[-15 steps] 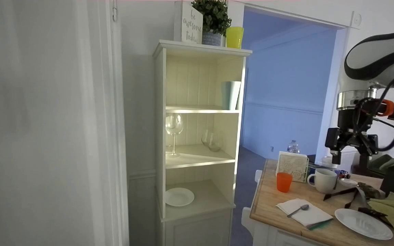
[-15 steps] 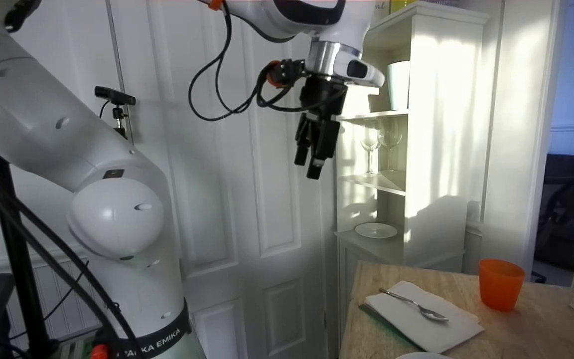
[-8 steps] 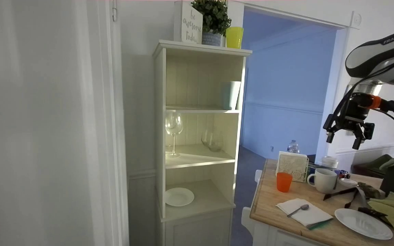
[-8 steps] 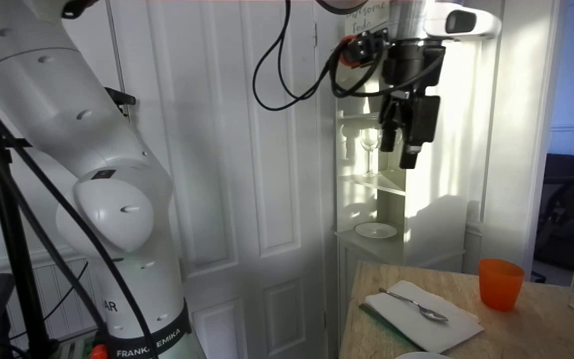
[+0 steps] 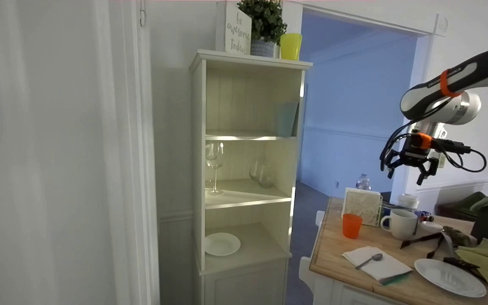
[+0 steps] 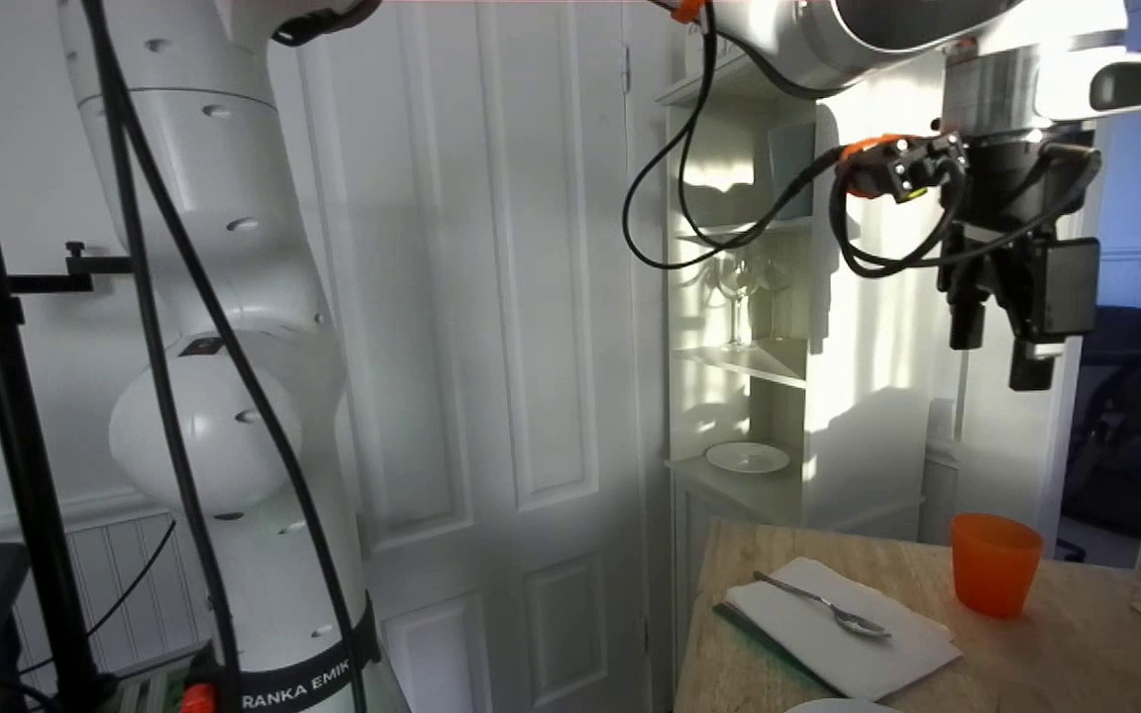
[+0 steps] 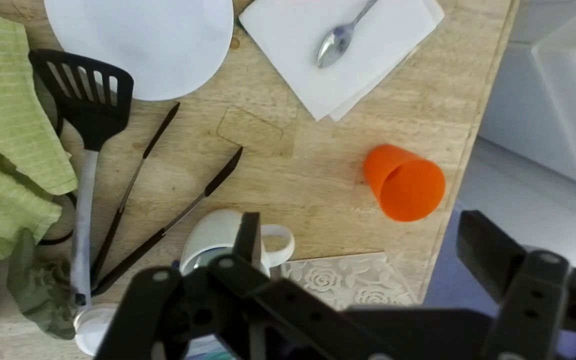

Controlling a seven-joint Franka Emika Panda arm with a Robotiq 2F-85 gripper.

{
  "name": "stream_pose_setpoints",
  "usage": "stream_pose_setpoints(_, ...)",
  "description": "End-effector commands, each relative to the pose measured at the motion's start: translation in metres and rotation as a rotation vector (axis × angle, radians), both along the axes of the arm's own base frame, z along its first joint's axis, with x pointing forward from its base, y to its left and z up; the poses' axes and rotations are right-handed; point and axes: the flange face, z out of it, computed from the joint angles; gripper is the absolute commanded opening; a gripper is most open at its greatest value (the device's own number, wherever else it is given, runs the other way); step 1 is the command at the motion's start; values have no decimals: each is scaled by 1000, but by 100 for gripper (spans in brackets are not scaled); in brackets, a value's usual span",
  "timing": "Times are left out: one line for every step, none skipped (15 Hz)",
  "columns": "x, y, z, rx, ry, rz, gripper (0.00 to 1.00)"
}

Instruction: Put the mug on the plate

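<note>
The white mug (image 5: 402, 224) stands upright on the wooden table in an exterior view, its handle towards the orange cup. In the wrist view the mug (image 7: 213, 230) is partly hidden behind one finger. The white plate (image 5: 450, 277) lies flat near the table's front edge; it shows at the top of the wrist view (image 7: 143, 45), and only its rim (image 6: 840, 706) in an exterior view. My gripper (image 5: 406, 177) is open and empty, well above the table. It also shows in an exterior view (image 6: 998, 354) and the wrist view (image 7: 363, 235), fingers wide apart.
An orange cup (image 7: 405, 182) stands near the table edge. A spoon (image 7: 335, 45) lies on napkins (image 7: 288, 30). A spatula (image 7: 95, 110), tongs (image 7: 183, 212) and a green towel (image 7: 8, 125) lie near the mug. A flower-patterned holder (image 5: 361, 206) stands behind. A tall cabinet (image 5: 248, 264) stands beside.
The arm has swung across: my gripper moved right, over the table, in one exterior view and left, farther from the camera, in the other. It stayed open. The mug and plate have not moved.
</note>
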Motion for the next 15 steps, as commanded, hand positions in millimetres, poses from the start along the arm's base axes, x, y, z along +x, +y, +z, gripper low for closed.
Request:
stream_pose_setpoints(24, -37, -19, 3, 22, -146, 100)
stream_pose_setpoints(29, -45, -27, 17, 38, -191, 100)
stream_pose_setpoints(33, -55, -33, 16, 45, -234, 100)
stream_pose_setpoints(37, -63, -41, 22, 50, -267, 100)
stream_pose_setpoints(39, -73, -48, 20, 48, -305, 100)
stream_pose_setpoints(41, -82, -53, 22, 45, -336, 100)
stream_pose_setpoints(43, -91, -62, 24, 50, -370, 100)
stream_pose_setpoints(44, -100, -68, 28, 50, -402, 100)
stream_pose_setpoints(44, -109, -75, 30, 43, -442, 100)
stream_pose_setpoints(44, -117, -80, 37, 38, -476, 100)
stream_pose_setpoints(45, -124, -86, 46, 35, -515, 100)
stream_pose_setpoints(44, -127, -91, 59, 50, -548, 100)
stream_pose_setpoints(43, -128, -95, 91, 68, -575, 100)
stream_pose_setpoints(39, -121, -93, 47, 68, -510, 100)
stream_pose_setpoints(39, -124, -98, 57, 72, -531, 100)
